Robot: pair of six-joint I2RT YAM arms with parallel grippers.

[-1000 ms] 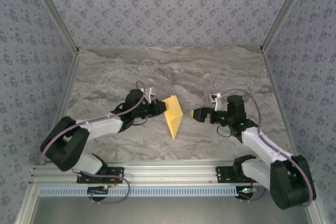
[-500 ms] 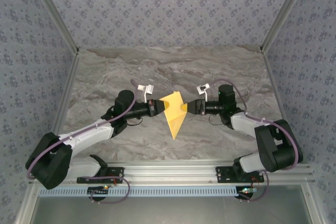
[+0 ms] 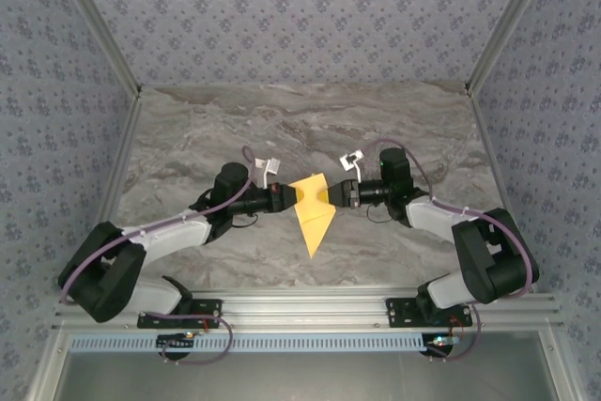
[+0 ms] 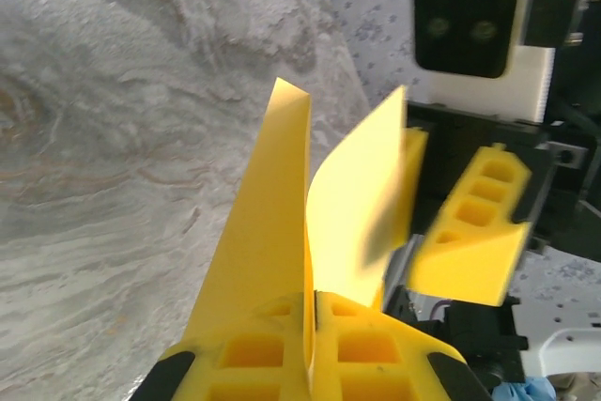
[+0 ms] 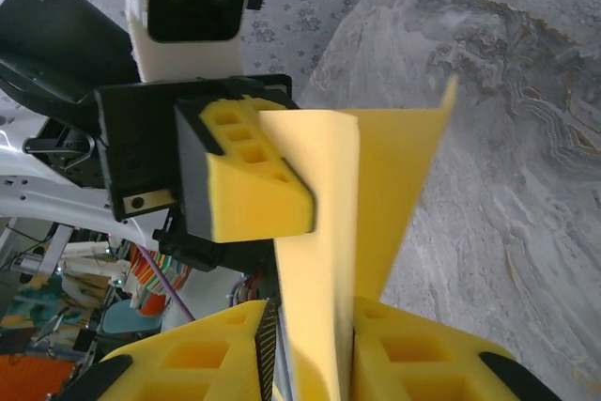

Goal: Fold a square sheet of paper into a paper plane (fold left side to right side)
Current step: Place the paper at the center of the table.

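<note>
The square sheet of paper [image 3: 312, 208], mustard yellow and folded to a narrow pointed shape, is held up off the marble table [image 3: 394, 129] between the two arms, tip pointing toward the near edge. My left gripper [image 3: 286, 196] is shut on its left flap; in the left wrist view the jaws [image 4: 313, 312] pinch the paper [image 4: 263, 232] tight. My right gripper [image 3: 336, 194] faces it from the right. In the right wrist view its jaws [image 5: 310, 326] straddle the other flap [image 5: 394, 166] with a narrow gap still showing. A left finger [image 5: 254, 185] sits close behind the paper.
Patterned walls [image 3: 300, 16] enclose the table on three sides, with metal posts at the corners. An aluminium rail [image 3: 300, 312] carrying the arm bases runs along the near edge. Bare marble lies around the paper on all sides.
The right gripper moved inward to the paper. The right gripper came from wide open beside the sheet to straddle its right flap, its jaws narrowing. The left stayed shut.
</note>
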